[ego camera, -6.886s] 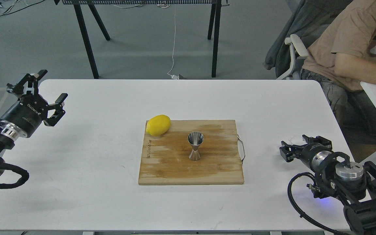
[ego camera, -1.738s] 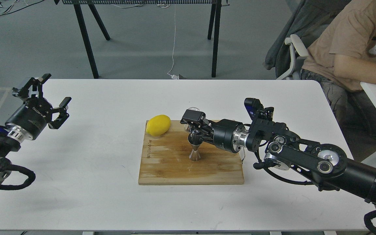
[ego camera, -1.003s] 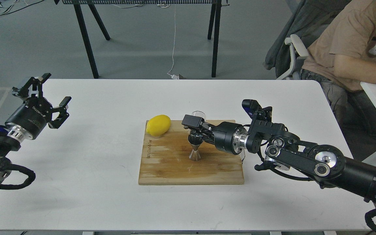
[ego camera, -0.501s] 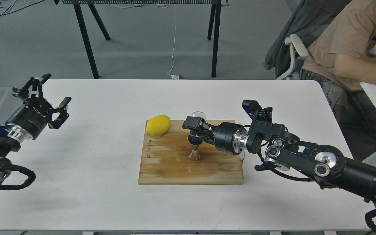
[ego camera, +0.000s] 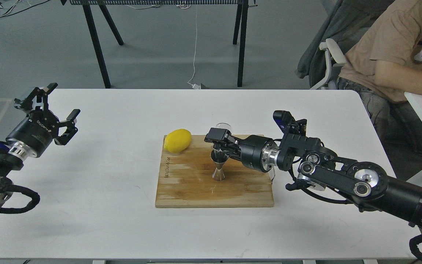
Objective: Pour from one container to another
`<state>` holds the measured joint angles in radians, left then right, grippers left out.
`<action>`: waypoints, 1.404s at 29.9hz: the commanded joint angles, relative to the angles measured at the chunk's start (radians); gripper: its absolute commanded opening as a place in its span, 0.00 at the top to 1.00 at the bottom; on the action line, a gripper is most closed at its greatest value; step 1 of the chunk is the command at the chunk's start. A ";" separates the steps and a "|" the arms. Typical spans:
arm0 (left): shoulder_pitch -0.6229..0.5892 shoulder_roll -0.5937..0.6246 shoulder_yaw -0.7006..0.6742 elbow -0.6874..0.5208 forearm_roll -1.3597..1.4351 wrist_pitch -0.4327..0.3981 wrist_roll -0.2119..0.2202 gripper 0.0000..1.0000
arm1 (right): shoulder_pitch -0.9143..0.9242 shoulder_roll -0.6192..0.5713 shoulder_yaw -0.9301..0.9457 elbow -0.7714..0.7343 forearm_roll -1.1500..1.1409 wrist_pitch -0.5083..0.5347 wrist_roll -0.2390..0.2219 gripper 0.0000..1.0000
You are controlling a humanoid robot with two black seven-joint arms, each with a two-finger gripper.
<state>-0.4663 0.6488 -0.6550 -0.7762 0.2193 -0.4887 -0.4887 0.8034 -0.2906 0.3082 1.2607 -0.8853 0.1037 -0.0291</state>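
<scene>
The steel hourglass jigger (ego camera: 218,169) stands upright in the middle of the wooden cutting board (ego camera: 196,190). My right gripper (ego camera: 219,138) hangs just above the jigger's rim, shut on the small clear glass cup (ego camera: 223,126). An edge of the cup shows above and behind the fingers; most of its body is hidden by them, so its tilt is hard to judge. My left gripper (ego camera: 58,112) stands open and empty over the table's far left edge, well away from the board.
A yellow lemon (ego camera: 177,140) lies on the board's back left corner. The board has a metal handle (ego camera: 271,172) on its right side, under my right arm. A seated person (ego camera: 398,55) is beyond the table's right back corner.
Since the oldest frame my right arm has swung from the table's right edge to above the jigger with the cup. In the last second the gripper and cup rose very slightly.
</scene>
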 commanded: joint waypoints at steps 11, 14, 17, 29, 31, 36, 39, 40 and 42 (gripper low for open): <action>0.000 0.002 0.000 0.000 0.000 0.000 0.000 0.06 | 0.010 0.001 0.012 0.002 0.031 0.001 0.000 0.62; 0.000 0.000 0.000 0.000 0.000 0.000 0.000 0.06 | 0.017 -0.001 0.022 0.002 0.040 0.002 0.000 0.62; 0.000 0.000 0.000 0.000 0.000 0.000 0.000 0.06 | 0.019 -0.001 0.035 0.002 0.063 0.005 0.000 0.62; 0.002 0.000 0.001 0.000 0.002 0.000 0.000 0.06 | 0.004 -0.008 0.143 0.002 0.179 0.010 0.005 0.62; 0.002 0.000 0.001 0.000 0.002 0.000 0.000 0.06 | -0.006 -0.016 0.181 0.002 0.224 0.010 0.006 0.62; 0.002 0.000 0.001 0.000 0.002 0.000 0.000 0.06 | -0.075 -0.027 0.352 0.002 0.382 0.011 0.012 0.62; 0.003 0.000 0.001 0.000 0.002 0.000 0.000 0.06 | -0.156 -0.027 0.478 0.002 0.462 0.014 0.028 0.62; 0.003 0.000 0.001 0.000 0.003 0.000 0.000 0.06 | -0.182 -0.024 0.517 0.002 0.482 0.019 0.032 0.62; 0.003 -0.002 0.003 0.000 0.003 0.000 0.000 0.06 | -0.240 -0.018 0.598 0.003 0.531 0.039 0.040 0.62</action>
<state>-0.4634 0.6486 -0.6533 -0.7762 0.2216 -0.4887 -0.4887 0.6386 -0.3158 0.7973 1.2625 -0.4200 0.1223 -0.0006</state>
